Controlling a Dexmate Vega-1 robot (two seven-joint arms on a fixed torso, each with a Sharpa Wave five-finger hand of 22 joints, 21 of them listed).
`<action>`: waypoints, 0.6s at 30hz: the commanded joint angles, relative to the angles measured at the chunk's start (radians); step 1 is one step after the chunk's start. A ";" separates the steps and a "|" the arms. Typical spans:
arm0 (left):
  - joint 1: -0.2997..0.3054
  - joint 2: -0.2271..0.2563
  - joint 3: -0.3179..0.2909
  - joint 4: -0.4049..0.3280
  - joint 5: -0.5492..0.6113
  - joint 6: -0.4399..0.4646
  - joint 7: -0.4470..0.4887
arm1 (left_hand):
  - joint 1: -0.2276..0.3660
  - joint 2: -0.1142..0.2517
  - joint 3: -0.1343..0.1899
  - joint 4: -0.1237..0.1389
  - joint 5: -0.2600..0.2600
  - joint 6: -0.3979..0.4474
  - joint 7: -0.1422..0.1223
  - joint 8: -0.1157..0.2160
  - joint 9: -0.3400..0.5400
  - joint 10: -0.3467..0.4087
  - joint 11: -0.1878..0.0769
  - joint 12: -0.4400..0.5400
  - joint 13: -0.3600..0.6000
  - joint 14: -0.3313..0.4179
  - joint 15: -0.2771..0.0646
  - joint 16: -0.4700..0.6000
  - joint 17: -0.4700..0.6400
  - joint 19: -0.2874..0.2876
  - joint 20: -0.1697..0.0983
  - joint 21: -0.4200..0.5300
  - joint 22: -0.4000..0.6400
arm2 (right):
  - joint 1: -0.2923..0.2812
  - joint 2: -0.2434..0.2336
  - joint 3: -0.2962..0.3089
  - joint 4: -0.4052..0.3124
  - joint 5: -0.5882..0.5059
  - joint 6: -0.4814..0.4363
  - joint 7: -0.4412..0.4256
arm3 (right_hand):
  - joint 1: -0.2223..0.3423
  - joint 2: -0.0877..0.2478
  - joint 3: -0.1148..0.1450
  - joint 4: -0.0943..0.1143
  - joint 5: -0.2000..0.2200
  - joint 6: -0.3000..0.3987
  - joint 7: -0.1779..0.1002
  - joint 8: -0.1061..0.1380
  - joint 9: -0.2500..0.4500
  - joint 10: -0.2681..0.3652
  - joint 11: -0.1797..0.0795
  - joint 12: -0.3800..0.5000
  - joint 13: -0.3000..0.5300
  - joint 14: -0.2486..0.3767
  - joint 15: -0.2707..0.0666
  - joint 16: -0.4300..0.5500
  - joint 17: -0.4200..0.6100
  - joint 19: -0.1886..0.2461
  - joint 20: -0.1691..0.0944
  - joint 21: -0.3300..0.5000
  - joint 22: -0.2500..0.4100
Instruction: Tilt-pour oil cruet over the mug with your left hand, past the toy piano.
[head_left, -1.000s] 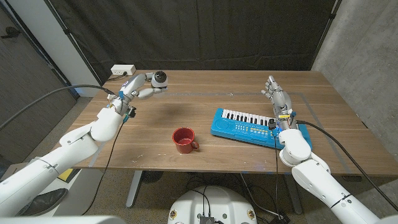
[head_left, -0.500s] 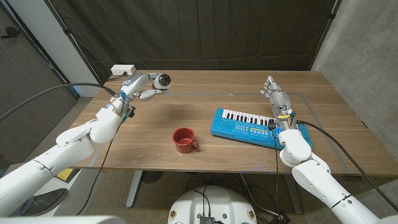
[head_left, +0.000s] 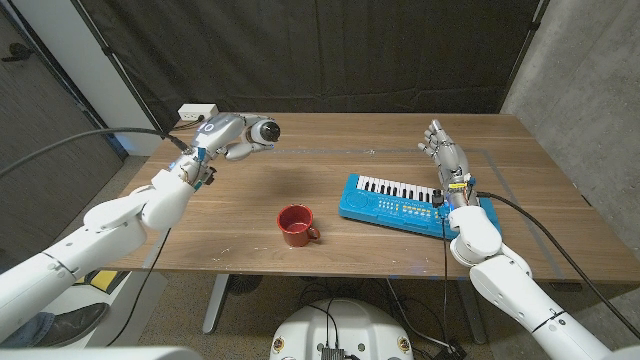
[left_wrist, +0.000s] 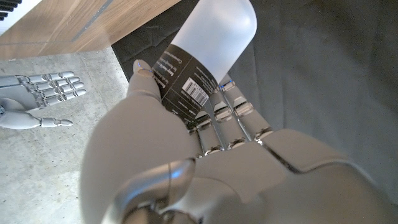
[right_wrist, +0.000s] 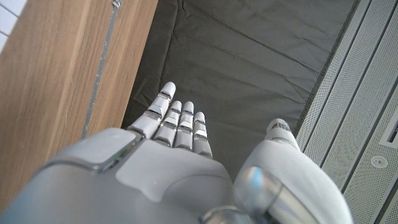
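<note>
My left hand (head_left: 228, 135) grips the oil cruet (head_left: 264, 131), which lies tilted on its side in the air over the table's back left. In the left wrist view the cruet (left_wrist: 211, 46) is a frosted white bottle with a black label, wrapped by my left hand (left_wrist: 186, 155). The red mug (head_left: 296, 225) stands upright near the front middle, well in front of the cruet. To its right lies the blue toy piano (head_left: 395, 203). My right hand (head_left: 443, 155) stands open by the piano's right end with its fingers pointing level toward the back, holding nothing; the right hand (right_wrist: 168, 162) has straight fingers.
A white power strip (head_left: 197, 113) sits at the table's back left corner. A black curtain hangs behind the wooden table (head_left: 330, 160). My right hand (left_wrist: 40, 93) also appears in the left wrist view.
My left hand has carried the cruet to the right and a little higher, turning it further onto its side. The right hand, mug and piano have stayed put.
</note>
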 joint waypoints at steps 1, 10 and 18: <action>0.068 0.051 -0.062 -0.067 0.131 0.044 0.021 | -0.002 -0.002 0.069 0.072 -0.002 0.000 -0.009 -0.001 0.004 0.004 -0.010 -0.002 0.002 0.002 -0.087 -0.001 0.003 -0.003 -0.021 -0.002 0.003 | 0.019 0.007 0.008 0.020 0.008 0.024 0.018 | 0.002 0.005 0.000 -0.003 -0.005 0.010 -0.004 0.006 0.004 0.009 0.000 0.004 0.005 0.008 0.000 0.005 0.003 0.012 -0.030 -0.006 0.003; 0.083 0.063 -0.048 -0.086 0.207 0.073 0.014 | -0.005 -0.005 0.067 0.073 -0.001 0.003 -0.011 -0.001 0.004 0.008 -0.013 -0.002 0.002 0.003 -0.091 -0.001 0.003 -0.006 -0.023 -0.005 0.003 | 0.006 0.011 0.011 0.029 0.014 0.042 0.023 | 0.002 0.006 -0.001 -0.004 -0.005 0.012 -0.004 0.005 0.004 0.008 0.000 0.003 0.005 0.007 0.002 0.003 0.003 0.010 -0.030 -0.010 0.003; 0.074 0.071 0.002 -0.077 0.231 0.067 -0.007 | -0.007 -0.007 0.067 0.073 -0.001 0.007 -0.016 -0.001 0.003 0.009 -0.015 -0.003 0.002 0.003 -0.095 -0.001 0.003 -0.011 -0.025 -0.009 0.004 | -0.011 0.008 0.014 0.016 0.013 0.032 0.014 | 0.001 0.006 -0.001 -0.004 -0.005 0.013 -0.004 0.005 0.004 0.007 -0.002 0.001 0.005 0.006 0.004 0.001 0.003 0.010 -0.029 -0.013 0.003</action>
